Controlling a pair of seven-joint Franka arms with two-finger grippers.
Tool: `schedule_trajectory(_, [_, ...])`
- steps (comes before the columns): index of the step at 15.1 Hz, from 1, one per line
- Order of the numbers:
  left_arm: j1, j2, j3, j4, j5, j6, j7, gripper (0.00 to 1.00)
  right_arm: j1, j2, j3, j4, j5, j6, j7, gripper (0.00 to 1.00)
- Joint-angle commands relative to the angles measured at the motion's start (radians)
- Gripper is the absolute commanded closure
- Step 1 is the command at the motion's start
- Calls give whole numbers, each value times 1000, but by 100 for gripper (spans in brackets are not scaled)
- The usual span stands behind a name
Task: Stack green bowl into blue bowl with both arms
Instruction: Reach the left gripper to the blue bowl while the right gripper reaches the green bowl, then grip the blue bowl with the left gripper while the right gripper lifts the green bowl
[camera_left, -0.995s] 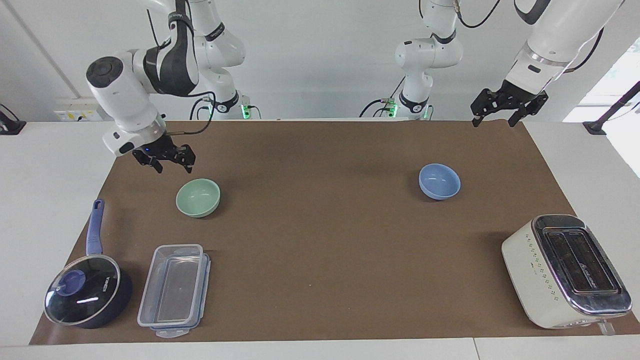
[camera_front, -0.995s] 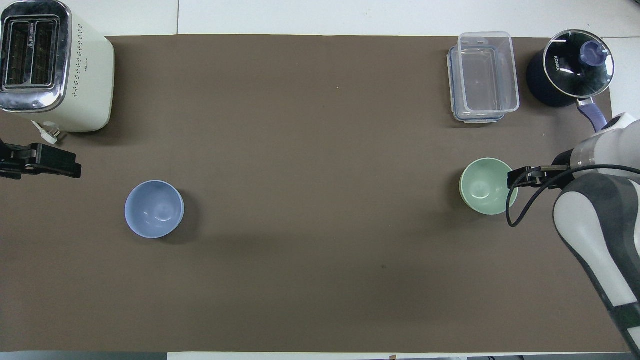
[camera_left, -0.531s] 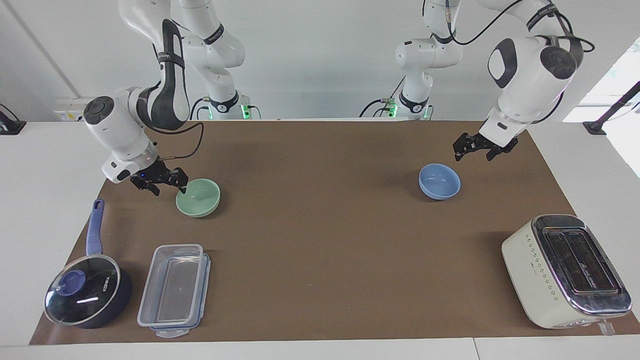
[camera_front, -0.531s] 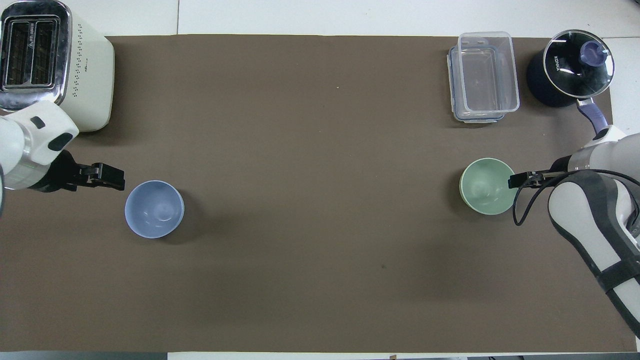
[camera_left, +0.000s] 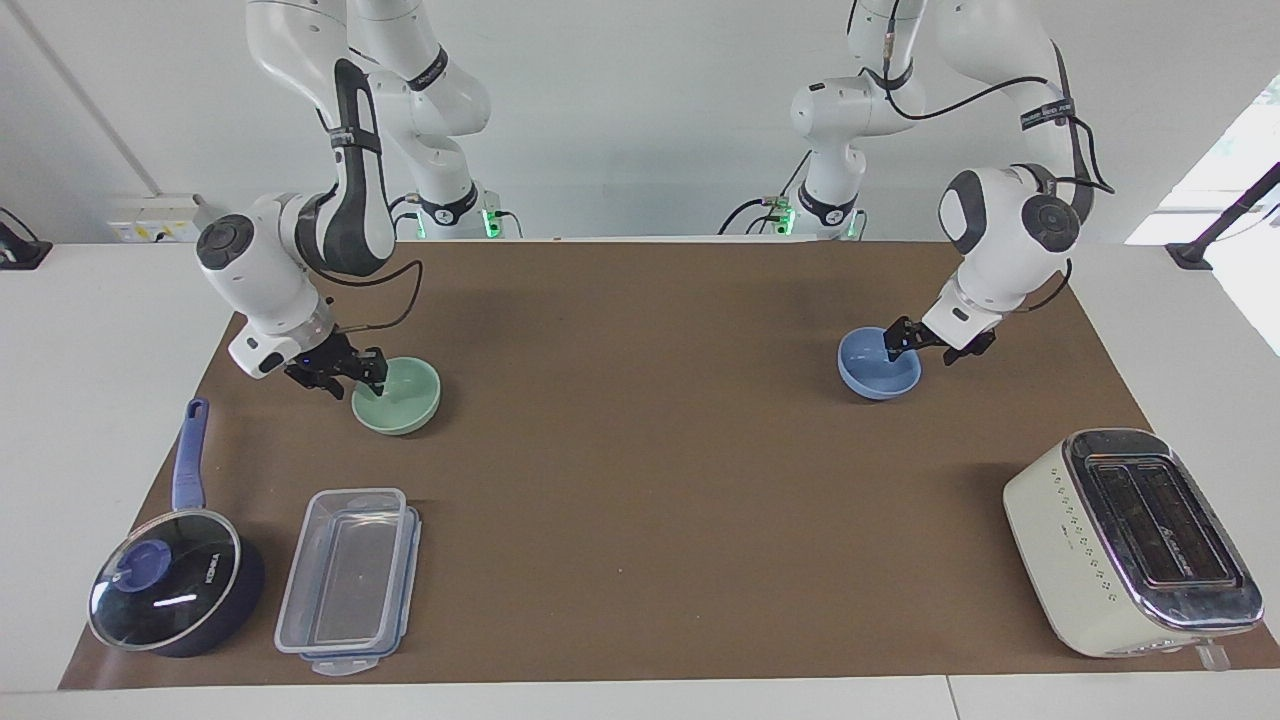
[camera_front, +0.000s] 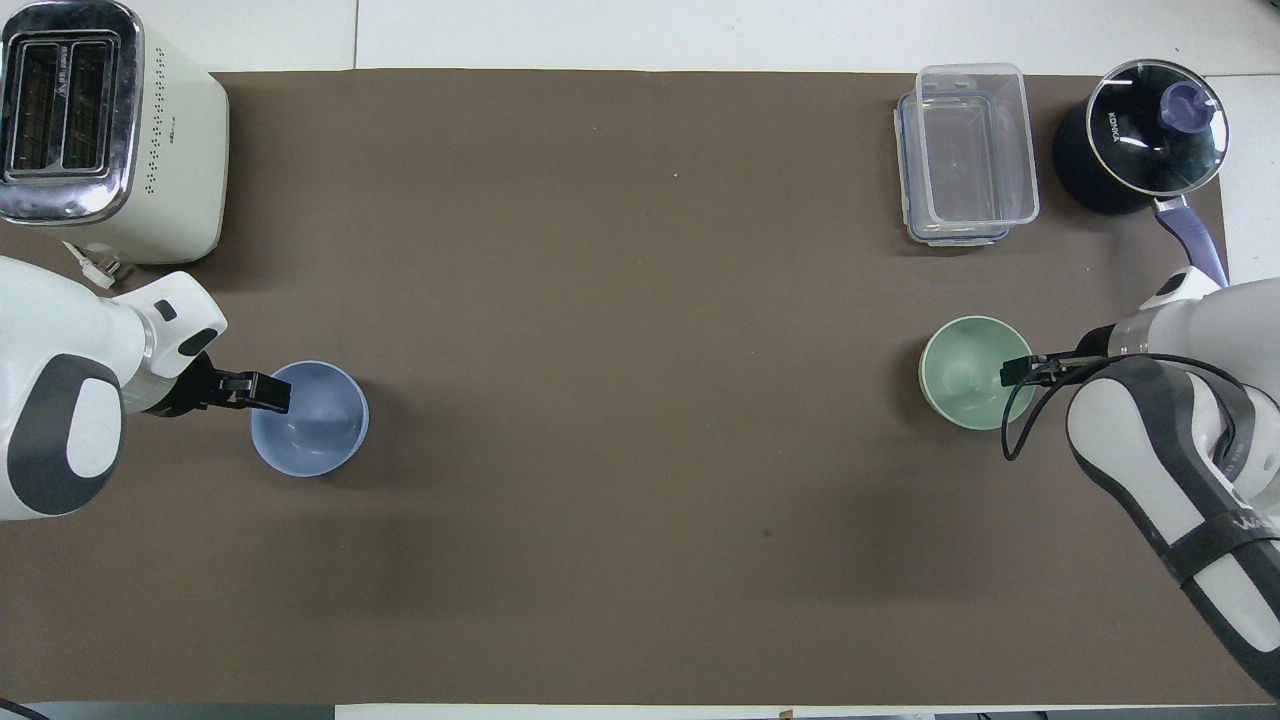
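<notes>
The green bowl (camera_left: 405, 398) sits upright on the brown mat toward the right arm's end; it also shows in the overhead view (camera_front: 962, 372). My right gripper (camera_left: 345, 380) (camera_front: 1012, 371) is low at its rim, open, with one finger inside the bowl and one outside. The blue bowl (camera_left: 872, 372) (camera_front: 315, 420) sits upright toward the left arm's end, about as near to the robots as the green bowl. My left gripper (camera_left: 925, 347) (camera_front: 268, 392) is low at its rim, open, straddling the wall in the same way.
A cream toaster (camera_left: 1130, 540) stands at the left arm's end, farther from the robots than the blue bowl. A clear lidded container (camera_left: 348, 580) and a dark pot with a glass lid (camera_left: 170, 590) stand farther out than the green bowl.
Both grippers have come down from above the table to the bowls' rims, the right to the green bowl and the left to the blue bowl. The bowls have not moved.
</notes>
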Motion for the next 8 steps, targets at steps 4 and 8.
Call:
schedule_trajectory(4, [9,22,0,-65,-10,100,60,8,3,-15,3,-57,28,56,-34,44])
schedule_trajectory(8, [9,24,0,-74,-10,97,134,42,3,-15,6,-61,28,59,-37,82])
